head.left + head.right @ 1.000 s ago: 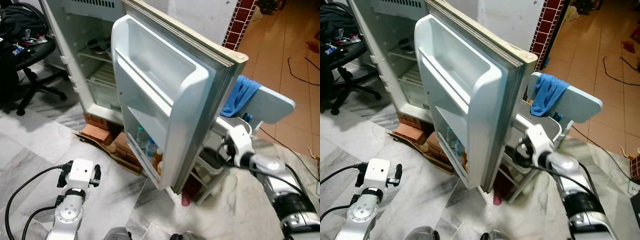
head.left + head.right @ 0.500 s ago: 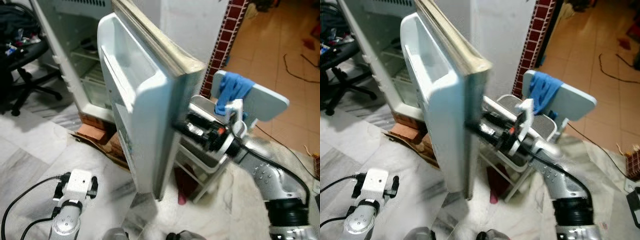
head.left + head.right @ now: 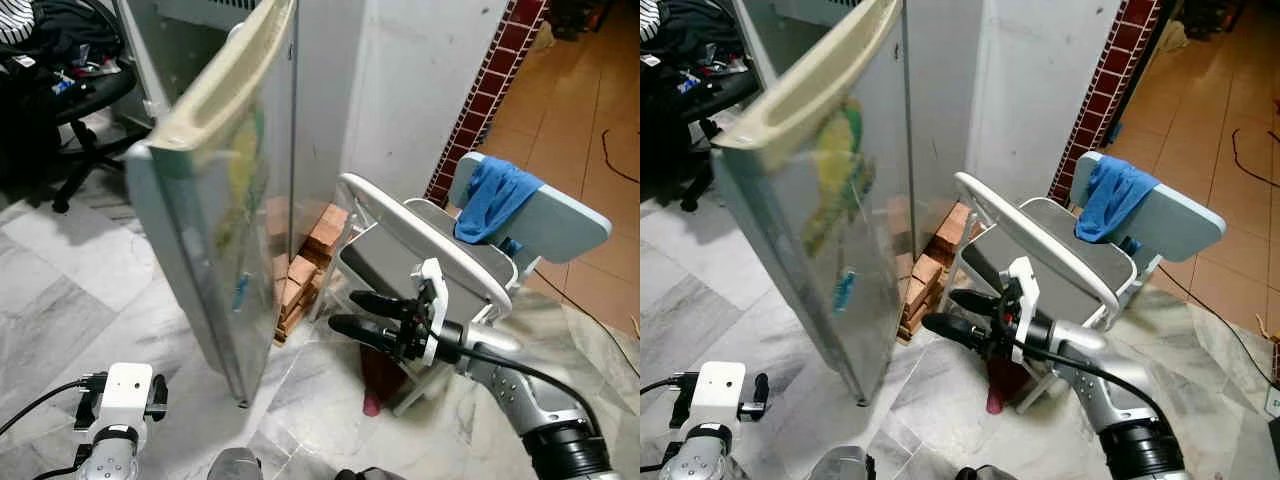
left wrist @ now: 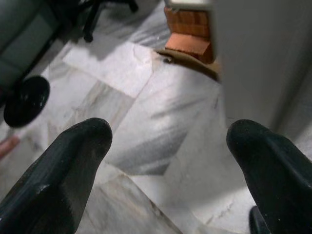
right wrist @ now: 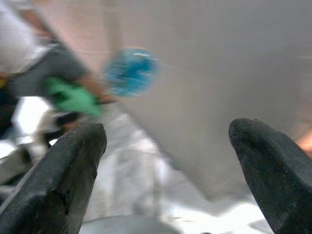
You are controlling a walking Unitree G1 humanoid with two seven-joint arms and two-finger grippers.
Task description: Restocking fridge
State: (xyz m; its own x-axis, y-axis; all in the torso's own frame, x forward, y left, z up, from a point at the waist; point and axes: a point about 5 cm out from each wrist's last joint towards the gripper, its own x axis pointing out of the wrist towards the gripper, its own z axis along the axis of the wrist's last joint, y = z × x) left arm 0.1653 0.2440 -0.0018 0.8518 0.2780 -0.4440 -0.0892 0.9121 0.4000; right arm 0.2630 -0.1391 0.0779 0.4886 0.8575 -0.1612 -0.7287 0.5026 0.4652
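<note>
Nearest the camera, low and to the left of the fridge door [image 3: 215, 240], the left gripper [image 4: 170, 161] is held idle over the marble floor [image 3: 60, 290], fingers spread and empty. To the right of the door, the right gripper [image 3: 345, 312] is extended toward the door's outer face, its two fingers parted with nothing between them. The door stands partly swung, stickers showing on its outer side. Just beyond the door's right edge, a white folding chair [image 3: 420, 250] carrying a blue cloth [image 3: 492, 200] is seen; bricks [image 3: 305, 265] lie under the fridge. The step is judged to be door closing; contact with the outer face and a steady push are called for next.
</note>
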